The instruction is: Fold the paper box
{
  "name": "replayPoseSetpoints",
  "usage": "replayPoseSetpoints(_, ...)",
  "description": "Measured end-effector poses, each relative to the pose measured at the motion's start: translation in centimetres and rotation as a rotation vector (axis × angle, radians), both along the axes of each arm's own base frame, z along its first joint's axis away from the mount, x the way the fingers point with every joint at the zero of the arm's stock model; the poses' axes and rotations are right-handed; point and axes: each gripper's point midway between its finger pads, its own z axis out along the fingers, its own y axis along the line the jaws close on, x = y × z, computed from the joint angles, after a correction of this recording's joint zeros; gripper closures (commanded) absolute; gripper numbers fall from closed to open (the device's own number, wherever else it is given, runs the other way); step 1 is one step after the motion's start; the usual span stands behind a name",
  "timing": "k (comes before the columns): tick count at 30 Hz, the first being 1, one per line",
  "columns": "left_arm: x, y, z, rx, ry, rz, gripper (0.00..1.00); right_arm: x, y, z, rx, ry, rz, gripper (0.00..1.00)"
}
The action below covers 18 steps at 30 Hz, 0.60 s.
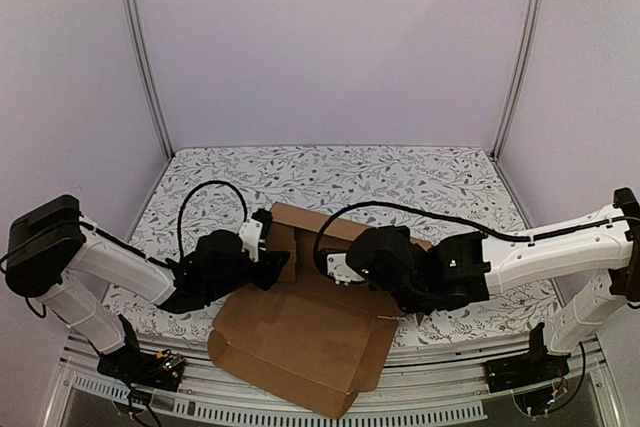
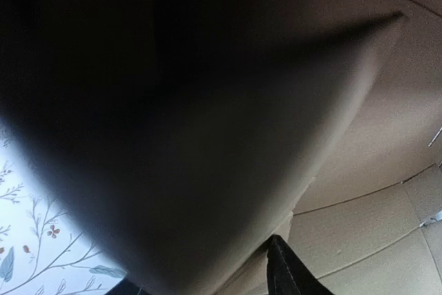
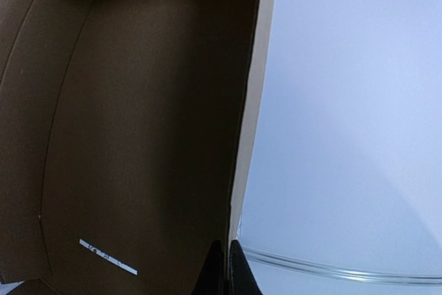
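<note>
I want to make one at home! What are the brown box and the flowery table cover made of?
The paper box looks like plain brown cardboard, dull not shiny: it shows pressed fold lines and cut flaps. The table cover looks like printed cloth or a plastic sheet with leaves; I can't tell which.

Blurred dark box [image 2: 193, 122] is filling the left wrist view; the bottom edge is cutting off the left gripper.

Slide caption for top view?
Left gripper and right gripper at the partly folded paper box overhanging the table.
</note>
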Motion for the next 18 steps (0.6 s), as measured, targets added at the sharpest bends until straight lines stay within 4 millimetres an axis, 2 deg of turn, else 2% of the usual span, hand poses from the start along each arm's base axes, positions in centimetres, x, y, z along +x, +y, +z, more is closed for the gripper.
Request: replayPoseSetpoints(18,0.7,-1.2,-0.3,-0.046,-0.171,-0.048,0.47,1.1,-1.1,-0.1,0.053,0.049,-0.053,1.0)
